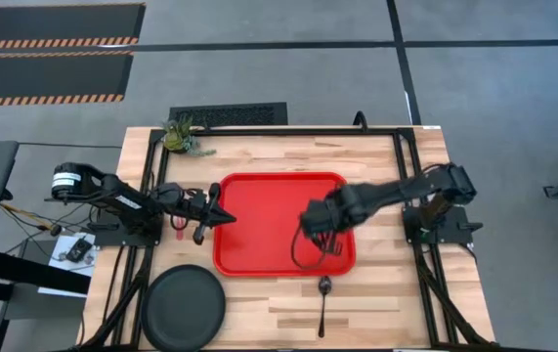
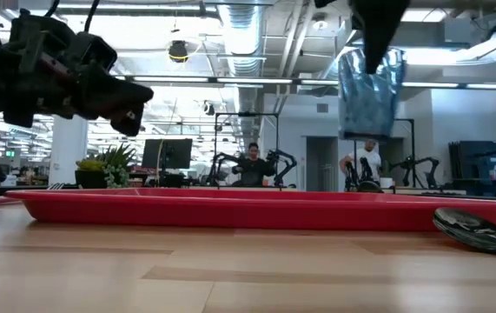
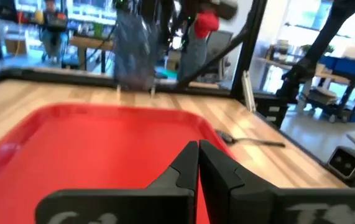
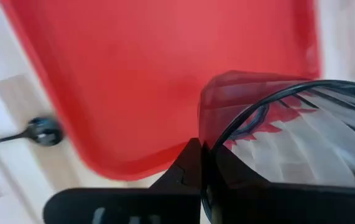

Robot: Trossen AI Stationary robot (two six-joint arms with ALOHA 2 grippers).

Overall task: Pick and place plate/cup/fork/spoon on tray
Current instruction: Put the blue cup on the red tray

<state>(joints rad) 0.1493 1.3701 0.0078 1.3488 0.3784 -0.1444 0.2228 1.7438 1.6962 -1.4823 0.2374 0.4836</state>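
The red tray (image 1: 259, 210) lies mid-table. My right gripper (image 1: 313, 233) is above the tray's near right part, shut on the see-through tinted cup (image 2: 371, 91), which hangs high above the tray (image 2: 230, 209). My left gripper (image 1: 224, 217) is shut and empty, hovering at the tray's left rim; it also shows in the left wrist view (image 3: 198, 163). The black plate (image 1: 183, 306) lies on the table near the front left. The dark spoon (image 1: 324, 298) lies in front of the tray. A bit of red (image 1: 179, 227) under my left arm may be the fork's handle. My right gripper holds the cup by its rim (image 4: 209, 144), with one finger outside the wall (image 4: 186, 165) and the other inside, seen through the wall. The fingers come from above, pointing down. The cup hangs below them, roughly upright and lifted clear of the tray.
A small potted plant (image 1: 183, 137) stands at the table's far left corner. Black frame rails run along the table's left and right sides. The spoon also shows in the low view (image 2: 475, 230), to the right of the tray. People and other arms show in the room behind.
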